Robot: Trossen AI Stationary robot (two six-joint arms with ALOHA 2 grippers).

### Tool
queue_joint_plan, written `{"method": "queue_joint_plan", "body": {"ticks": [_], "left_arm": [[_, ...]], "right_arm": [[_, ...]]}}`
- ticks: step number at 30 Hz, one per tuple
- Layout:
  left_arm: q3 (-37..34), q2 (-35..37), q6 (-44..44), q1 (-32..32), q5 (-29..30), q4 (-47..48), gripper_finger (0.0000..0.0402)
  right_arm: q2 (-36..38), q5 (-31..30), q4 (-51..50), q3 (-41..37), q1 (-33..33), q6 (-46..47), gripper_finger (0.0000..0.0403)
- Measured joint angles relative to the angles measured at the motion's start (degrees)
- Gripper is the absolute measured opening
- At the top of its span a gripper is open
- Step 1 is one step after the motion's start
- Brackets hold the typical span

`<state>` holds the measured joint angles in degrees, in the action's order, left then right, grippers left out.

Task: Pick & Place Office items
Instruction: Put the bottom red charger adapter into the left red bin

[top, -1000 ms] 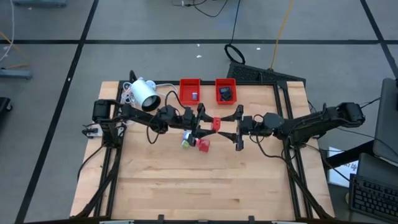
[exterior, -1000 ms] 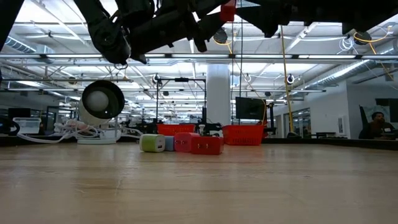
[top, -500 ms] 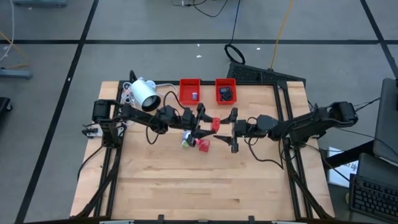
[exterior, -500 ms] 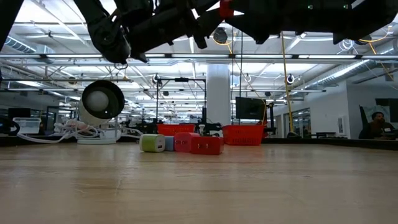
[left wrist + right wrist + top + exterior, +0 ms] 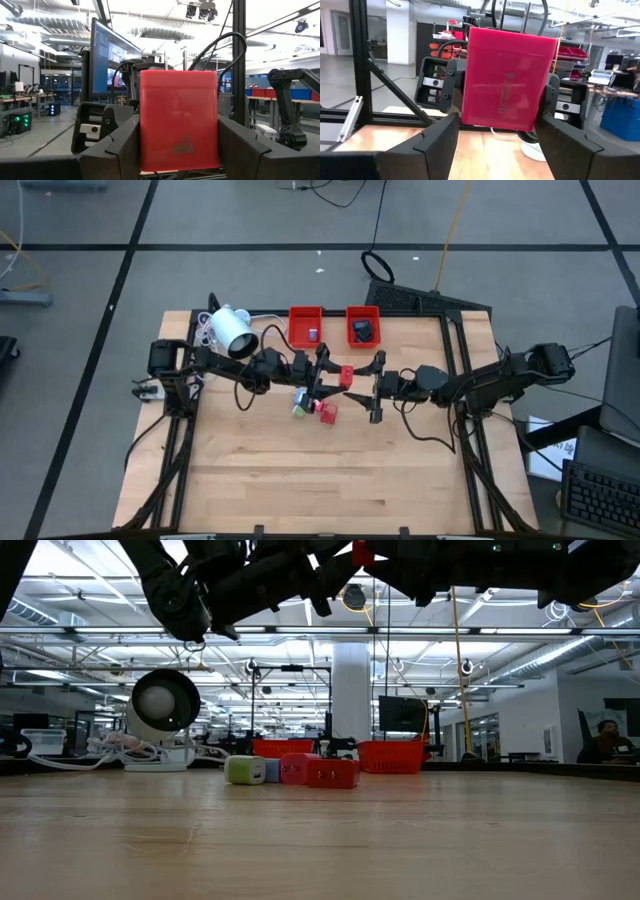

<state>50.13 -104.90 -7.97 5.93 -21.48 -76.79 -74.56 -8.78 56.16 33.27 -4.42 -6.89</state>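
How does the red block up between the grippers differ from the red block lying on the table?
The raised red block is held in the air by the left gripper, fingers on two sides, with the right gripper open around it; the table's red block lies on the wood, untouched. The raised block is alone; the table block sits beside a pink piece. Both are red, boxy and similar in size.

I see held block (image 5: 346, 375) above table (image 5: 300, 480) centre, between left gripper (image 5: 325, 373) and right gripper (image 5: 376, 387); cluster of blocks (image 5: 314, 407) below-left; two trays (image 5: 305, 320) behind.
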Motion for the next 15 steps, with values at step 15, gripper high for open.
{"method": "queue_joint_plan", "body": {"ticks": [15], "left_arm": [[0.0,-0.1,-1.1,0.0,-3.2,0.6,0.0211]], "right_arm": [[2.0,0.0,-3.3,0.0,0.0,-2.8,0.0303]]}}
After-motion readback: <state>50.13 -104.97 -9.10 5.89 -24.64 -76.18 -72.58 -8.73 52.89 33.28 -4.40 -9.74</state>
